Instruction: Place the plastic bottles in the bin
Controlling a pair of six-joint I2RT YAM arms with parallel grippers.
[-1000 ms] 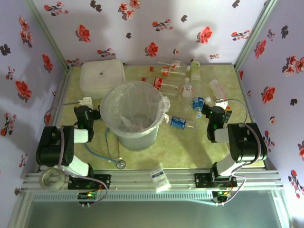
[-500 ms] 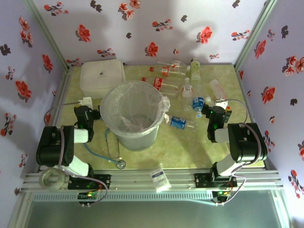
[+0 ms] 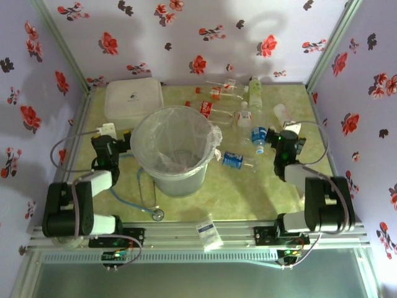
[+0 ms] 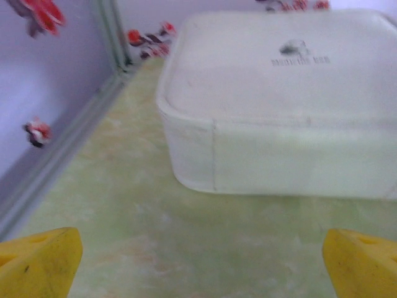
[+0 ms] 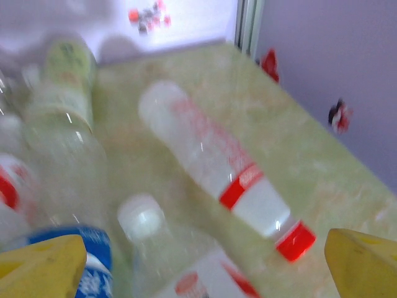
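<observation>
Left pincer (image 4: 198,267) gapes wide, holding nothing, over bare worktop (image 4: 124,205); a white lidded box (image 4: 273,93) sits just ahead of it; the bin (image 3: 180,177) stands to its right; right pincer (image 5: 201,261) gapes wide, empty too; plastic bottles (image 5: 217,167) lie just ahead and to its left.

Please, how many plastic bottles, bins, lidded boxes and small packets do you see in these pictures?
Small clear plastic bottles: 9, as far as the top view shows
Large round translucent bin: 1
Flat white square lidded box: 1
Small white packet with blue print: 1
Total: 12
</observation>
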